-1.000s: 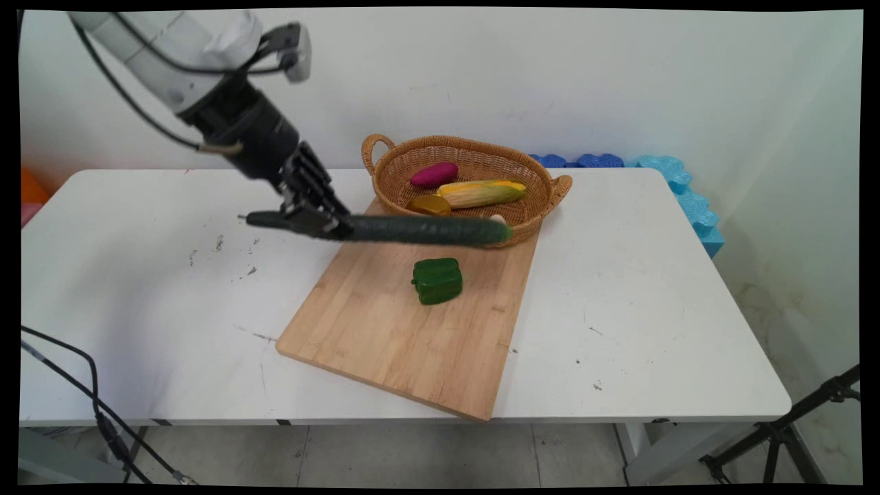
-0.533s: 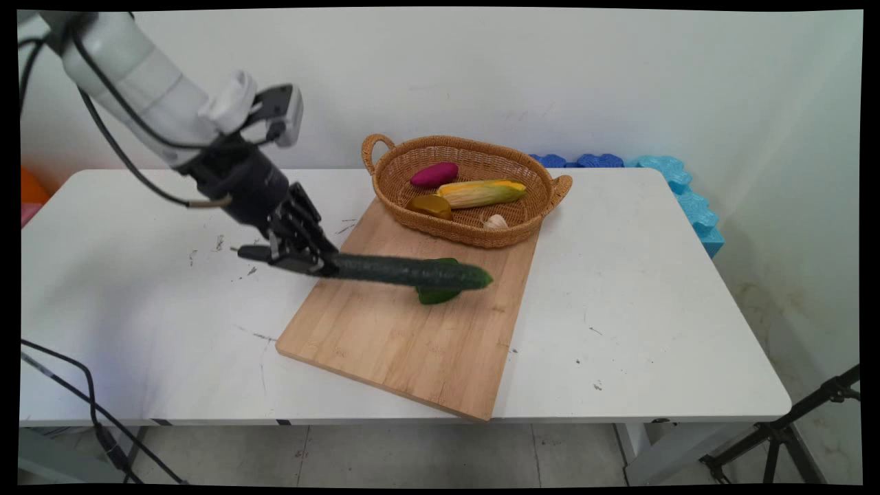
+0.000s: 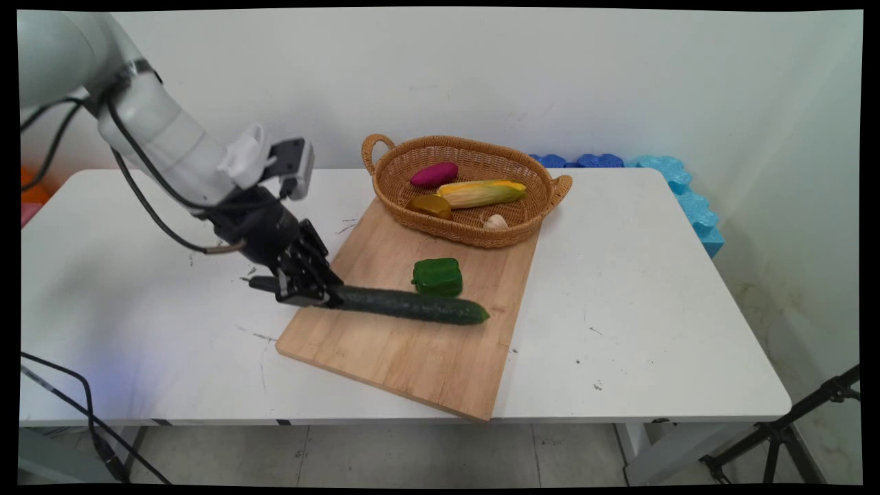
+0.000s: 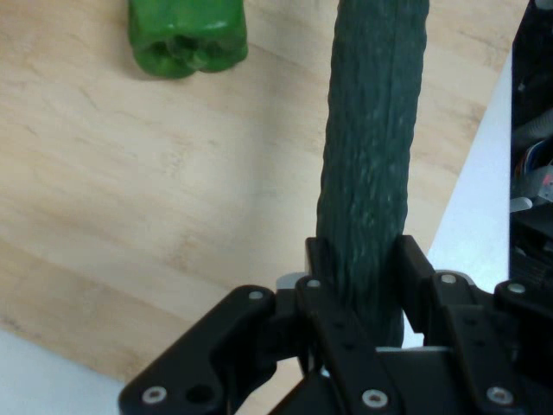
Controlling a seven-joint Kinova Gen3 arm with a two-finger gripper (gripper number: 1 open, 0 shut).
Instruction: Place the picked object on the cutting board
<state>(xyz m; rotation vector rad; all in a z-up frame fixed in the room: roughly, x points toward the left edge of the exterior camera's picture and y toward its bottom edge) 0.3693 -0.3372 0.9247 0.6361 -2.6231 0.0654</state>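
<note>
The gripper (image 3: 302, 294) is reaching in low from the left, and its fingers (image 4: 324, 268) are closing tight on the stem end of a long dark green cucumber (image 3: 410, 305), one finger pressing each flank with no gap showing. The cucumber is stretching out to the right, almost level, over the middle of the wooden cutting board (image 3: 405, 350); whether it is touching the wood or hanging just above it cannot be told. Its held end is sitting right at the board's left edge, where wood is giving way to white tabletop (image 3: 137, 323), and in the hand view that edge is running just beside the cucumber (image 4: 371, 156).

A green bell pepper (image 3: 437, 276) is lying on the board just behind the cucumber's right half, close to it, though contact cannot be judged; in the hand view the bell pepper (image 4: 186, 36) is standing clearly apart to one side. The near half of the board, in front of the cucumber, is showing bare wood down to its front corner.

A wicker basket (image 3: 385, 172) is resting on the board's far end, holding a purple sweet potato (image 3: 434, 174), a corn cob (image 3: 481, 192), a brownish piece (image 3: 430, 204) and a garlic bulb (image 3: 495, 221). Blue foam blocks (image 3: 677, 185) are lining the tabletop's far right edge.
</note>
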